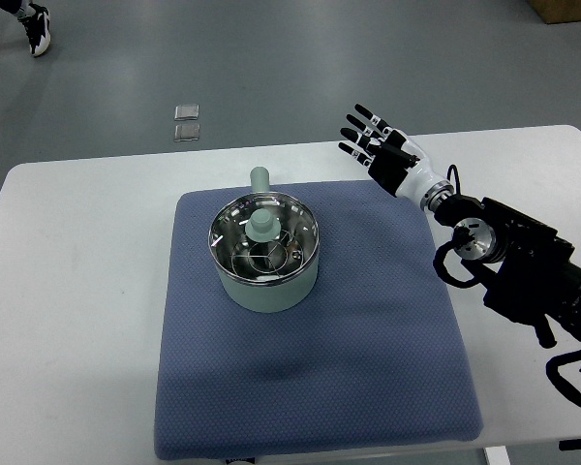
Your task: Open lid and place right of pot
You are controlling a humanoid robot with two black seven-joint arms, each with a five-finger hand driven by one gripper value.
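Sitting near far edge of cloth, left of middle: pale green pot (265, 254) w/ glass lid (263, 239) on top, green knob (262, 226) at lid ctr, stubby handle (259, 179) pointing to far side. Nothing standing btwn pot and right robot hand (372, 141); cloth to right of pot bare. Right robot hand up near far-right corner of blue cloth (315, 329), well apart from pot, fingers (356, 121) spread wide, holding nothing; black forearm (523, 262) running in from right edge w/ cables. Two small clear squares (186, 121) on floor beyond far edge of table (73, 291). White table carrying blue textured cloth; grey floor (271, 58) around, shoe (37, 27) at top left, brown box corner (566, 10) top right. Inside pot, thru lid: shiny metal interior w/ reflections, contents not clear.
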